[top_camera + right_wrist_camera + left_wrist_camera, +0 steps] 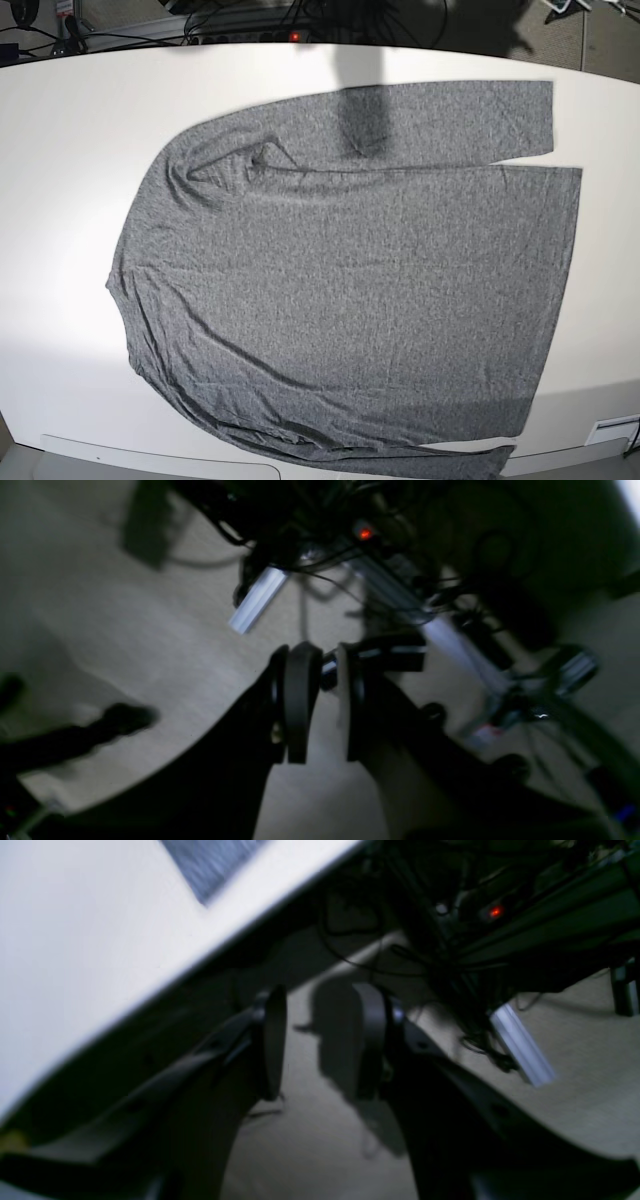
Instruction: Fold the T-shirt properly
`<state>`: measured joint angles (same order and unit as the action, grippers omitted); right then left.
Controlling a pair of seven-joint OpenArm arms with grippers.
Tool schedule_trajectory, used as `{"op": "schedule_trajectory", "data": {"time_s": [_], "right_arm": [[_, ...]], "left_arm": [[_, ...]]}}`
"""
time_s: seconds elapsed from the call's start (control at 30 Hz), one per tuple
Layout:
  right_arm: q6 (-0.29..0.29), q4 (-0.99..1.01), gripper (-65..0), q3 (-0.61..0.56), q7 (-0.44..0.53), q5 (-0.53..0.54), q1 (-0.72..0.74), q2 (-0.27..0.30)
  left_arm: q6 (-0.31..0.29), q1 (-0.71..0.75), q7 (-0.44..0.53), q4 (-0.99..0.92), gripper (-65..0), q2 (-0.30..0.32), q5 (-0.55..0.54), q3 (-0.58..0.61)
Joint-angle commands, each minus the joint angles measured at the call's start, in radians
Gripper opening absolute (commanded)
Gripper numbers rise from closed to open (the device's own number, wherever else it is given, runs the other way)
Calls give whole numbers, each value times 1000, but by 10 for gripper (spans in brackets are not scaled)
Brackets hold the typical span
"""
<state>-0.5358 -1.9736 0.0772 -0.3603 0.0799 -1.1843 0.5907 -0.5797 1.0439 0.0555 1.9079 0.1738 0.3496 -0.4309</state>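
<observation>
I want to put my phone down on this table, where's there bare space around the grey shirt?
The table is bare in a wide patch left of the T-shirt, from its collar end to the table's left edge. A strip runs along the far edge above the upper sleeve, and another right of the hem. The middle and near edge are covered.

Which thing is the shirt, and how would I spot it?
Find the big white table that fills the base view. The T-shirt lies spread flat across it, one long sleeve stretched along the far edge. It is the only cloth there: plain speckled grey.
</observation>
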Motion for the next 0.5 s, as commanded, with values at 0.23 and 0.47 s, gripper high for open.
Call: {"op": "schedule_trajectory", "data": {"time_s": [0.23, 0.47], "right_arm": [[70, -214, -535, 47, -27, 2, -12, 78], [82, -298, -535, 156, -11, -46, -8, 91]], "left_arm": [[3, 3, 52, 98, -441, 88, 147, -6], [-23, -63, 201, 108, -441, 130, 330, 2]]}}
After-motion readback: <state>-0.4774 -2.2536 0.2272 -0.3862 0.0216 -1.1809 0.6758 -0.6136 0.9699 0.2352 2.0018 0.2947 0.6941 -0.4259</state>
